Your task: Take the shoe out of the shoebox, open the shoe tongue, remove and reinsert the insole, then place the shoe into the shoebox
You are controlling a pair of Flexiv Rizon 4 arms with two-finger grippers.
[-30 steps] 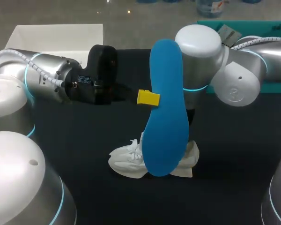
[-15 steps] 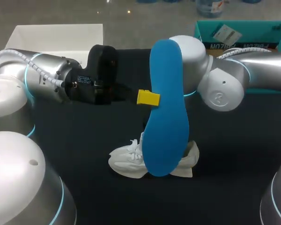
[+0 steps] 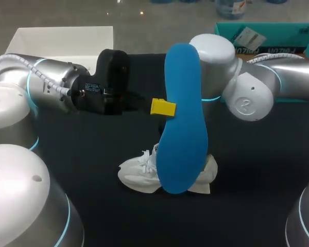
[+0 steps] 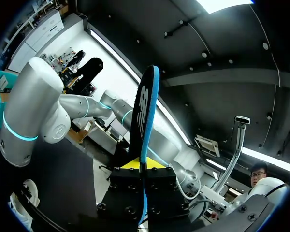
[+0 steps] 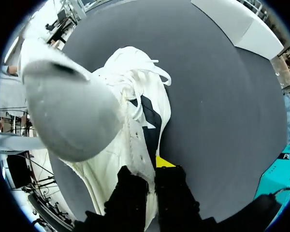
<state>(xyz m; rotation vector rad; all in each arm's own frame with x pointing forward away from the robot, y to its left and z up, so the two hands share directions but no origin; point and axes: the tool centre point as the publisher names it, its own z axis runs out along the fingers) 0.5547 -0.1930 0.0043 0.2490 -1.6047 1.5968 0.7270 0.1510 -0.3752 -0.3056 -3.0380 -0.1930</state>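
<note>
Nudged sideways, shoe is pinched by right tool (left tool clamps insole)

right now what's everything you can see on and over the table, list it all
insole: one, blue, upright in the air over the shoe
shoe: one, white, laced, on the table
white box: one, white, table's far left corner
teal box: one, teal, far right edge
table: one, black
arms: two, silver, left arm and right arm
left hand: one, black, yellow tips, shut on the insole's edge
right hand: one, black, yellow tips, shut on the shoe's collar
</note>
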